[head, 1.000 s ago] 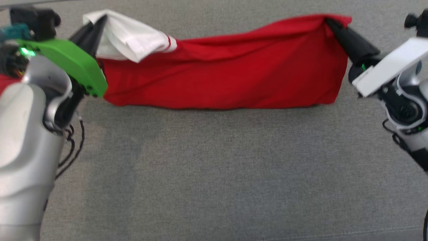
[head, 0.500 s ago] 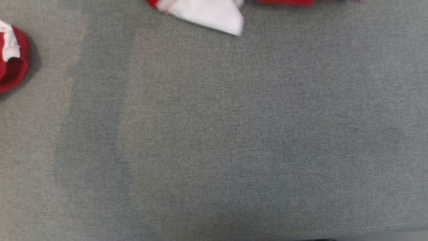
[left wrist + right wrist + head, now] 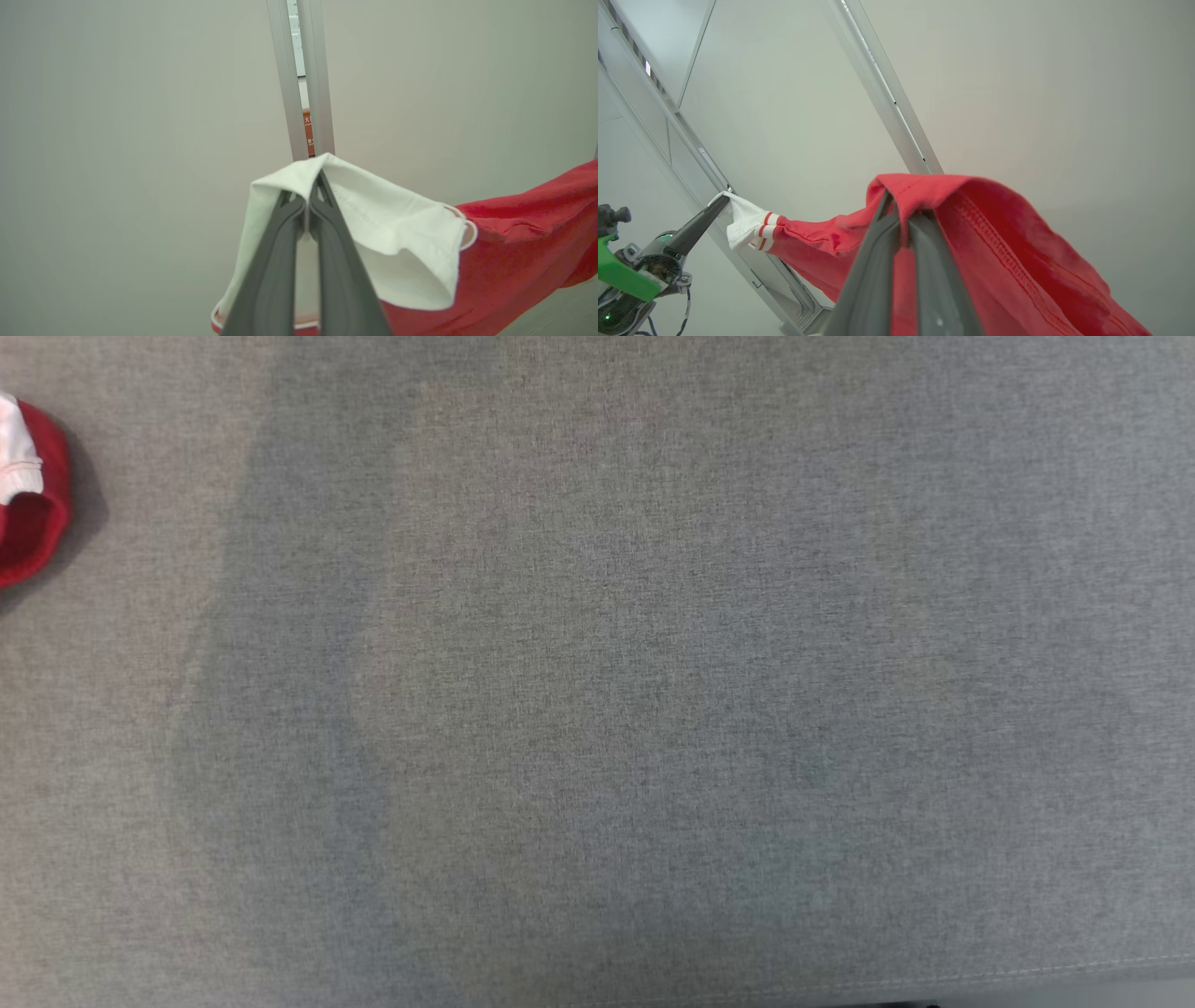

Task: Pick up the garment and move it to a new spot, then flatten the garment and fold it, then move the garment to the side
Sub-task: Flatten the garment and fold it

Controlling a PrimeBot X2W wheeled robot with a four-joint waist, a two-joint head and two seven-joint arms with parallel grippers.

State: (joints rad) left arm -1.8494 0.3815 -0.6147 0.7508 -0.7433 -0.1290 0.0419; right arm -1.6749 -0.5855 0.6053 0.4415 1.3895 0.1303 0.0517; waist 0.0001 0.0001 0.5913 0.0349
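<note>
The garment (image 3: 523, 233) is a red shirt with a white sleeve (image 3: 397, 233), stretched in the air between my two grippers. In the left wrist view my left gripper (image 3: 312, 186) is shut on the white sleeve's folded edge. In the right wrist view my right gripper (image 3: 901, 205) is shut on a red hem corner (image 3: 924, 186), and the cloth (image 3: 1017, 261) hangs down to the right. That view also has my left gripper (image 3: 717, 205) at the far end, pinching the white sleeve with its red stripes.
A grey fabric surface (image 3: 597, 691) spreads across the head view, with a seam near its front edge. A small red and white bundle of cloth (image 3: 28, 495) lies at the left edge. Pale wall panels and a metal post (image 3: 303, 79) stand behind the raised garment.
Both grippers have risen with the garment, carrying it up and out of the top of the head view. The red and white bundle at the left edge has stayed put.
</note>
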